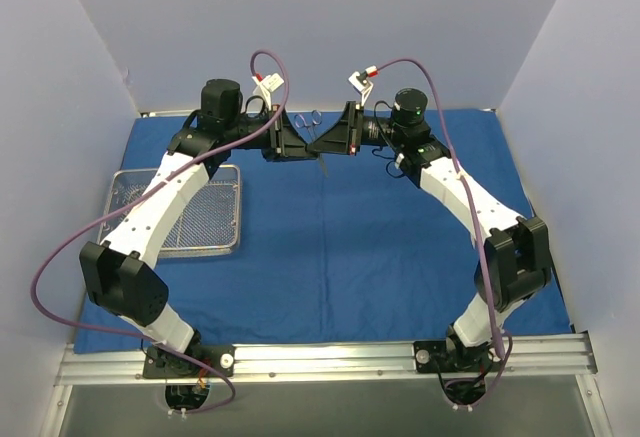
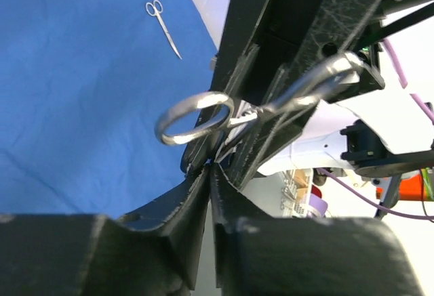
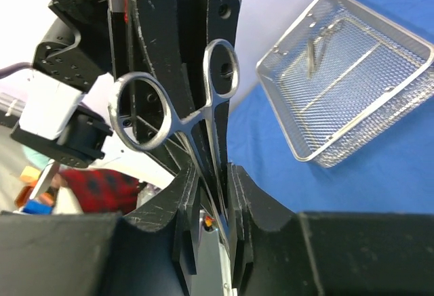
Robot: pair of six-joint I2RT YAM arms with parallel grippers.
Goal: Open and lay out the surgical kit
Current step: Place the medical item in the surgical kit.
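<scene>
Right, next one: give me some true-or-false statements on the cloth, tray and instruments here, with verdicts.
1. The blue cloth is spread out over the table. True.
2. The wire-mesh tray sits on the cloth's right side. False: it is on the left, under the left arm.
3. The tray is empty. False: a thin instrument lies in it.
4. A pair of scissors lies loose on the cloth. True.
5. The right gripper has its jaws shut on a ring-handled instrument. True.
</scene>
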